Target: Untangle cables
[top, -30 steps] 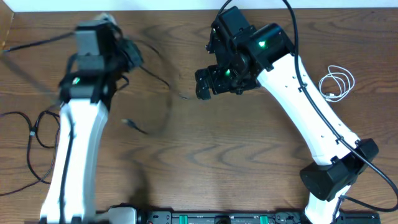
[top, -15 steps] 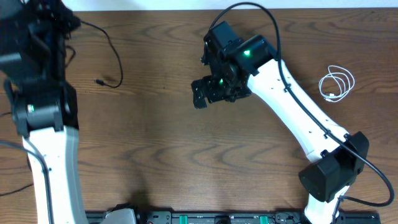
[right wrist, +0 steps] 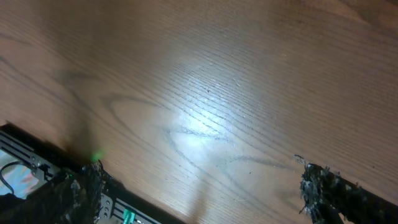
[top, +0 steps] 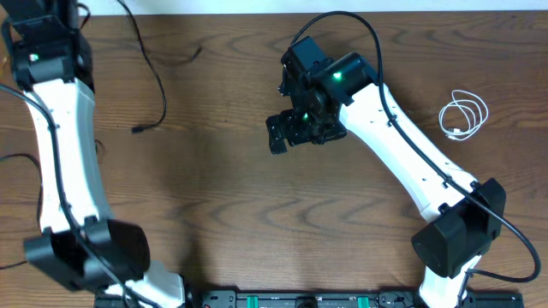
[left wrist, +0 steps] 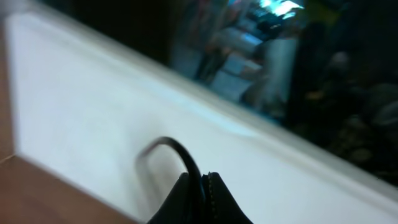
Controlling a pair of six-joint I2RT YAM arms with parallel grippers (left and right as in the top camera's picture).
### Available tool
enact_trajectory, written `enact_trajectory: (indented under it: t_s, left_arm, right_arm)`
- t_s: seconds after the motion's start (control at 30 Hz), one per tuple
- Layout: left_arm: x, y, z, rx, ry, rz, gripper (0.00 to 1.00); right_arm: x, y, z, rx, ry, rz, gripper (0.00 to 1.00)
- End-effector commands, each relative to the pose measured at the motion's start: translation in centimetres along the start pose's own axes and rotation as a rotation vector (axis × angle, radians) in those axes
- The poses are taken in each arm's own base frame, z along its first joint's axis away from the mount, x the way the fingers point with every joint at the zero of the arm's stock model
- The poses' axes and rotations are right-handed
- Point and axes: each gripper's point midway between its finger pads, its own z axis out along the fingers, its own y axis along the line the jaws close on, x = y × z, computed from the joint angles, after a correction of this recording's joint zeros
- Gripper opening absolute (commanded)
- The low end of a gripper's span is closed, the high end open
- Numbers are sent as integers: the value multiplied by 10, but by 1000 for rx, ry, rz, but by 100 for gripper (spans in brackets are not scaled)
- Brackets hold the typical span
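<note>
My left gripper (left wrist: 200, 183) is shut on a thin black cable (left wrist: 169, 143), held up at the table's far left corner, over the white edge. In the overhead view this black cable (top: 161, 81) trails from the top edge down to its plug (top: 137, 130), hanging above the table. A second black cable (top: 39, 192) lies at the left edge, partly hidden by the left arm. The white cable (top: 462, 115) lies coiled at the right, apart from the others. My right gripper (top: 287, 134) hovers open and empty over bare wood in the middle; its fingers (right wrist: 202, 186) are spread wide.
A black equipment rail (top: 282, 299) runs along the table's front edge. A white border (top: 257, 7) runs along the far edge. The right arm (top: 411, 154) reaches diagonally across the right half of the table.
My left arm has swung back to the far left corner, dragging the black cable left and away from the middle. My right gripper has stayed almost in place.
</note>
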Motion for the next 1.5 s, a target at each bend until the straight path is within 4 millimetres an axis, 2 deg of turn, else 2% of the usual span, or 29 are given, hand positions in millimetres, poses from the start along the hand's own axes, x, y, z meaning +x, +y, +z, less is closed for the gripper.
enact_trajectory:
  t_s: [0.0, 0.07, 0.2, 0.23, 0.33, 0.37, 0.53, 0.63, 0.73, 0.8, 0.9, 0.97, 1.03, 1.17, 1.23, 1.33, 1.47]
  left_arm:
    - [4, 63, 17, -117, 19, 12, 7]
    - [18, 109, 24, -200, 61, -4, 7]
    - [37, 176, 27, -317, 121, -33, 8]
    - [42, 190, 26, -342, 137, -41, 17]
    - [56, 226, 24, -404, 177, -57, 88]
    - [60, 235, 23, -422, 192, -61, 95]
    - [67, 269, 7, -493, 236, -85, 96]
    - [68, 275, -4, -519, 262, -99, 97]
    - [76, 272, -10, -521, 309, -111, 97]
    - [88, 263, -10, -488, 358, -126, 97]
    - [108, 248, -8, -461, 423, -133, 91]
    - [114, 238, -4, -445, 437, -126, 91]
    - [120, 226, 0, -420, 452, -106, 84]
    - [138, 194, 11, -324, 512, 54, 83]
    - [149, 185, 17, -300, 542, 145, 83]
    - [163, 199, 21, -381, 567, 233, 83]
    - [190, 232, 21, -458, 658, 397, 83]
  right_arm:
    - [2, 3, -3, 2, -11, -18, 99]
    - [1, 3, -3, 1, -14, -19, 99]
    - [-1, 4, -3, -1, -20, -21, 99]
    - [-1, 4, -3, -2, -22, -21, 99]
    - [-2, 4, -3, -4, -27, -19, 99]
    - [-2, 4, -3, -4, -28, -19, 99]
    - [0, 4, -3, -4, -17, -16, 99]
    - [0, 4, -3, -3, -15, -16, 99]
    - [-1, 4, -3, -1, -20, -17, 99]
    - [-1, 4, -3, -1, -20, -17, 99]
    - [0, 3, -3, 0, -17, -16, 99]
    - [2, 3, -3, 3, -9, -14, 99]
    - [4, 0, -3, 15, -2, -11, 99]
    - [5, -6, -3, 50, 0, -8, 99]
    - [5, -6, -3, 50, -2, -9, 99]
    - [5, -6, -3, 50, 0, -8, 99]
    - [7, -7, -3, 55, 4, -7, 99]
